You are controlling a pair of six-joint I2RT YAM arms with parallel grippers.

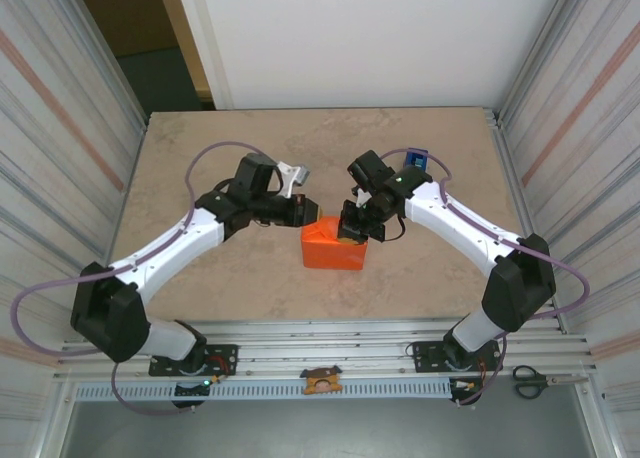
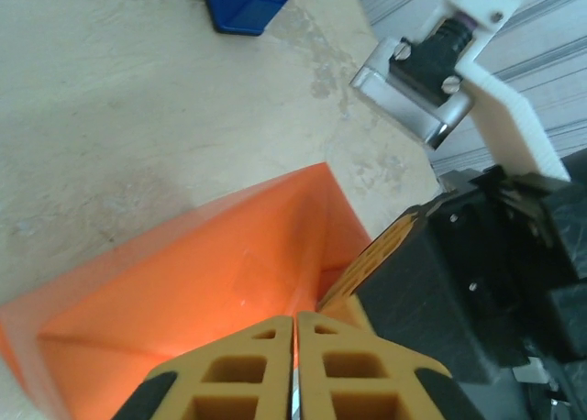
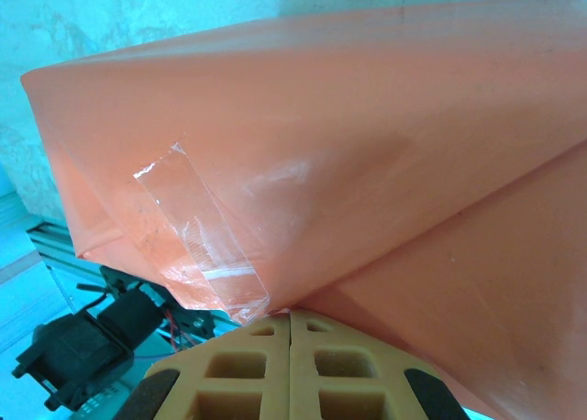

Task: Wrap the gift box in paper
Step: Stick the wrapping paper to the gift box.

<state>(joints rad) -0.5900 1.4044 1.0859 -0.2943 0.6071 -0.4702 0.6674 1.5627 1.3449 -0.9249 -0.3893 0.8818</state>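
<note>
The left arm (image 1: pixel 160 258) is reaching from 7 o'clock toward the middle of the tabletop (image 1: pixel 200 158), and the left end effector (image 1: pixel 300 210) is sitting at the 10 o'clock corner of the orange parcel. In the left wrist view its two yellow fingers (image 2: pixel 248 374) are pressed together with their tips right at the near edge of the paper (image 2: pixel 211 282). I cannot tell if a fold of paper is caught between them. The paper is lying around the gift box as a box-shaped parcel at the centre of the tabletop, and the gift box itself is hidden under it. A strip of clear tape (image 3: pixel 202 241) is sticking on one face of the parcel, near a folded corner. The right end effector (image 1: pixel 352 228) is leaning on the parcel from 2 o'clock. Its fingers (image 3: pixel 238 374) are also pressed together, with the tips touching a paper flap that is coming down at 3 o'clock. A blue tape dispenser (image 1: pixel 416 161) is standing at 1 o'clock from the parcel, apart from it. Scissors (image 1: pixel 535 381) are lying on the metal rail at 4 o'clock.
</note>
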